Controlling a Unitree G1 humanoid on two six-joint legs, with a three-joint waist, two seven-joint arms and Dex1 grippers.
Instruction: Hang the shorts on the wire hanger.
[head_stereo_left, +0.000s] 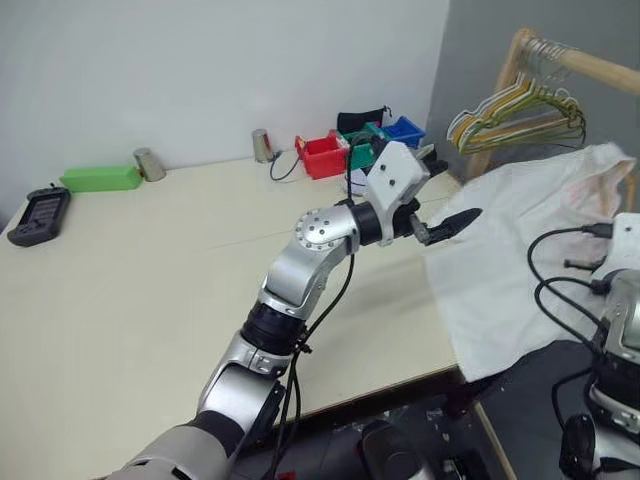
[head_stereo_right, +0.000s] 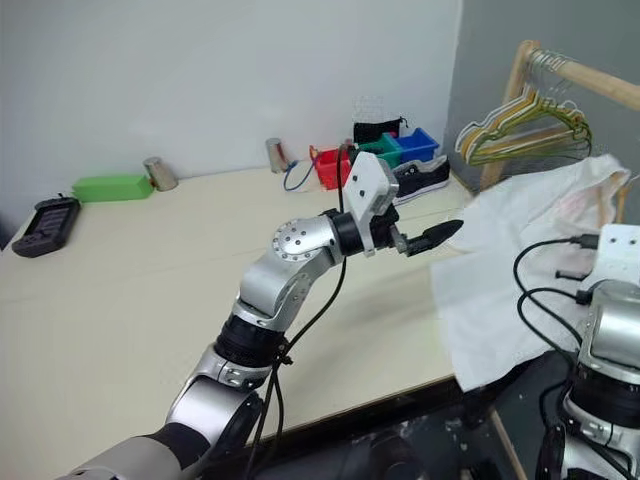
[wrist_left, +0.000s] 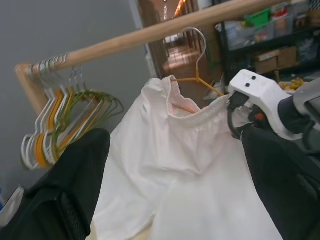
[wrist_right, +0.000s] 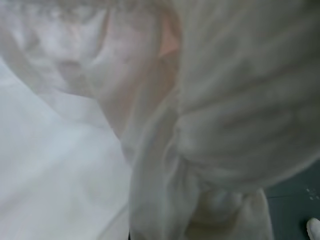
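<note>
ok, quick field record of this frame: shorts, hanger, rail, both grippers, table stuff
shorts: white, waistband raised toward the rail, lower part draped over the table's right edge
wire hanger: unhooked, just below the wooden rail, shorts' waistband bunched at it
spare hangers: green, yellow and white bunch at the rail's end
left gripper: open, beside the shorts, holding nothing
right gripper: shut; fabric right in front of its wrist camera, grip itself not visible
table: red bin, green box, black device
</note>
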